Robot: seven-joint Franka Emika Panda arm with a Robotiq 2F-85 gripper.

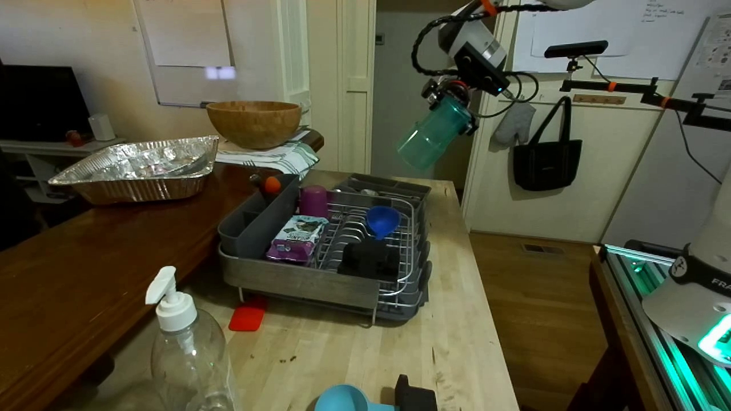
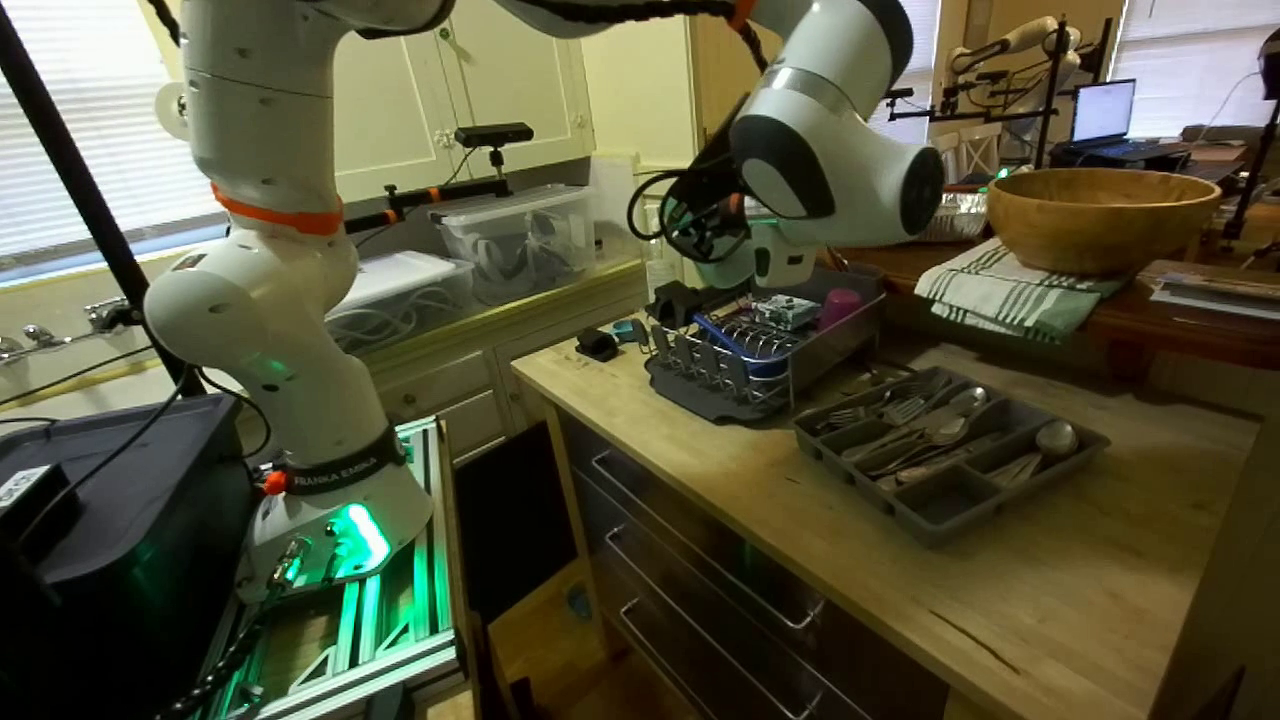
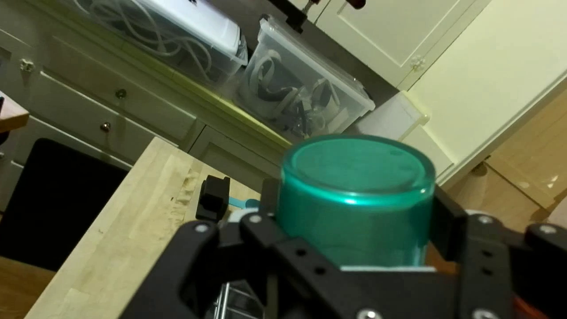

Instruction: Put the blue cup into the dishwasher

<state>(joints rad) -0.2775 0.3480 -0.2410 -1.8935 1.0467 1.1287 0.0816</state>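
Cup is in the hold of the gripper, raised above the level of the rack and apart from it, tilted, with its free end slanting downward. Whether it is directly over the rack cannot be told. The gripper's fingers bear on opposite sides of the cup, parted by its width. The rack stands on the bench and contains a purple item, a packet, a blue utensil and a black object. A red piece lies just beside the rack. A cutlery tray also stands just beside it. On the rack's opposite side, apart from it, are a bottle, a scoop and a black block. A dark top, higher than the bench, runs alongside the rack and bears a foil tray and a bowl.
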